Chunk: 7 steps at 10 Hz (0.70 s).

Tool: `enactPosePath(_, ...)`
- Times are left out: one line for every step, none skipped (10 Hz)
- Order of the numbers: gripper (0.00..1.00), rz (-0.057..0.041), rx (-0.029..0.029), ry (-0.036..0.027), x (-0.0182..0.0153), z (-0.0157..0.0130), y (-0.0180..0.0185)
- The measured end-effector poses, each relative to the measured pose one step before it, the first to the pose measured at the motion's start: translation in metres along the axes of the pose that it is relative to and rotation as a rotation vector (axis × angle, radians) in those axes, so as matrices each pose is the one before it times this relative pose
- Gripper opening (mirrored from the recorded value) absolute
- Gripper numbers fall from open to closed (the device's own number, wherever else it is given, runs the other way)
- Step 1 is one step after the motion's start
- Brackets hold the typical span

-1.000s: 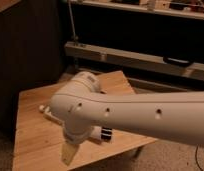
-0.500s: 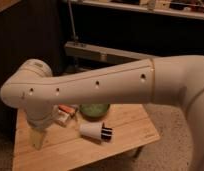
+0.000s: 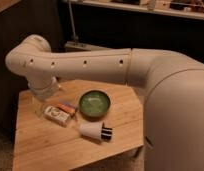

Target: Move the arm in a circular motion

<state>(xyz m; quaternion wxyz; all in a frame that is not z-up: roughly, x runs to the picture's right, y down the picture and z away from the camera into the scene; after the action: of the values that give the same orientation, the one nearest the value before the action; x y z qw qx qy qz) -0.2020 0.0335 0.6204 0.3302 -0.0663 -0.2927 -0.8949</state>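
The arm (image 3: 90, 65) is a thick glossy white tube with small dark dots. It reaches from the lower right across to the upper left and bends down at a rounded joint (image 3: 30, 57). Its yellowish-tan gripper (image 3: 39, 106) hangs below that joint, over the left part of the wooden table (image 3: 50, 150). The gripper is just left of a small bottle and appears to hold nothing.
A green bowl (image 3: 95, 104) sits mid-table. A white cylinder with a black end (image 3: 94, 131) lies in front of it. An orange-tipped item (image 3: 68, 106) lies beside the bottle. Dark shelving (image 3: 145, 30) stands behind the table.
The arm has swung further left and back, and its forearm has risen. The bowl and the cylinder, partly covered before, now show in full.
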Motion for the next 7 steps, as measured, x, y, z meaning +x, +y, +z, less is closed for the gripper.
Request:
enactPosePath(0.8, 0.05102, -0.0085, 0.00137, -0.00022, -0.00052, 0.02483)
enactPosePath(0.8, 0.04373, -0.00845, 0.0, -0.00276, -0.0006, 0.02198)
enactPosePath(0.8, 0.05897, -0.01023, -0.00032, -0.0053, -0.00051, 0.02968)
enactPosePath(0.8, 0.06208, -0.00875, 0.00195, -0.00538, -0.00057, 0.03273)
enactPosePath(0.8, 0.05329, -0.00581, 0.00254, -0.00535, -0.00005, 0.02984)
enactPosePath(0.8, 0.06336, -0.00298, 0.00042, -0.00968, -0.00058, 0.03624)
enactPosePath(0.8, 0.06072, -0.00524, -0.00019, -0.01206, -0.00159, 0.0357)
